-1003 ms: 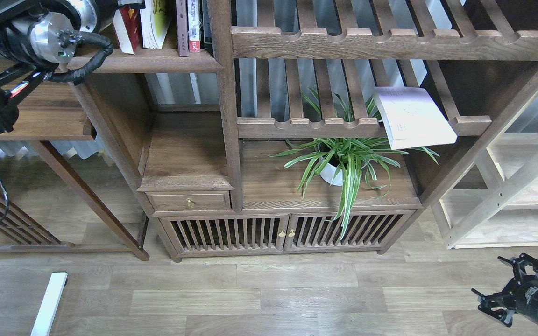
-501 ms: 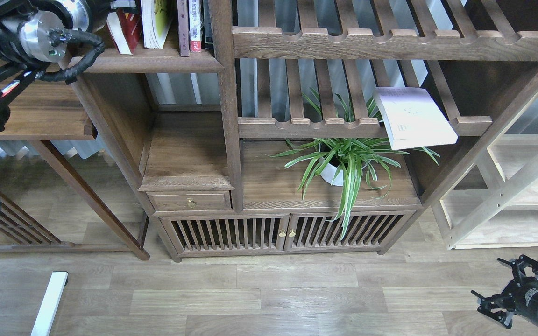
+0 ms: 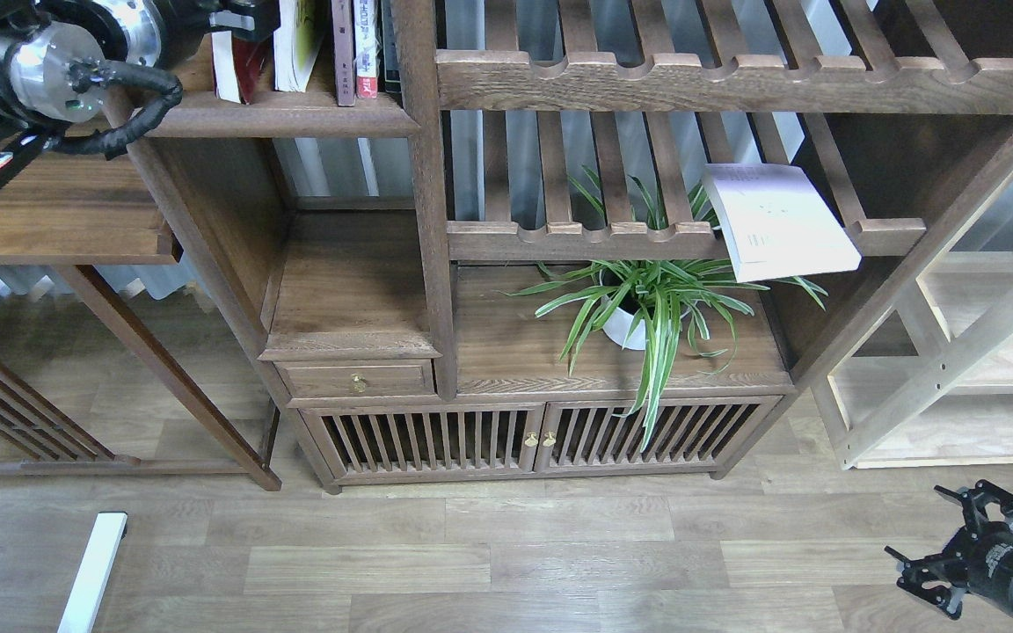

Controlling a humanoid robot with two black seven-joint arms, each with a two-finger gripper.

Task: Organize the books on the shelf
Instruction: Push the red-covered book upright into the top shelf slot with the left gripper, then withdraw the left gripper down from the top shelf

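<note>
Well left of the low right gripper (image 3: 933, 549), a spider plant (image 3: 647, 303) in a white pot (image 3: 625, 327) sits on the cabinet top (image 3: 515, 352). Below it, slatted doors (image 3: 542, 440) with brass knobs (image 3: 540, 439); a small drawer (image 3: 357, 380) further left.

Upper left of frame: red book (image 3: 238, 66), yellow-green book (image 3: 300, 44) and thin upright books (image 3: 355, 48) cut off by top edge, left gripper (image 3: 238, 18) largely out of frame there, jaws indeterminate; lower right: right gripper (image 3: 955, 549) small, dark, partly cropped.
</note>
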